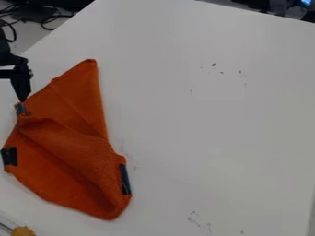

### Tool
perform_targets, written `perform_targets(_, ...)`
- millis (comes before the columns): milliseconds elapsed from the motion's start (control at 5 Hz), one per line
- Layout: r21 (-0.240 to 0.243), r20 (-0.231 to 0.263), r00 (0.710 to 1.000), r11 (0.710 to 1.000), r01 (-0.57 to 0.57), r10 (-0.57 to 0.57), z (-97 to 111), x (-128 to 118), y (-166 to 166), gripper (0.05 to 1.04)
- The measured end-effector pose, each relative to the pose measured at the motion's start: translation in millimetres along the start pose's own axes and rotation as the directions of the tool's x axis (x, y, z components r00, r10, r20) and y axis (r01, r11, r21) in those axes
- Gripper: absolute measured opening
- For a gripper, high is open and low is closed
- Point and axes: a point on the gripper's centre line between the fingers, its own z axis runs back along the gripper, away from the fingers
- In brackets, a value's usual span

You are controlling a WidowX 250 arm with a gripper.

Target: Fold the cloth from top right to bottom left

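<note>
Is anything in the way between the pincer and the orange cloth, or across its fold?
Nothing visible. The pincer is at the left edge of the cloth, and the yellow item sits apart, near the picture's bottom left corner.

No writing, label, brand, number or sign is showing readably, near the jaws or farther from them.
</note>
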Motion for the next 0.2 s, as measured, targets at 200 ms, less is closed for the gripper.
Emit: perform_targets(200,0.000,0.001,0.999,0.999,0.043,-0.043,2.6,3.4,-5.9,1.002)
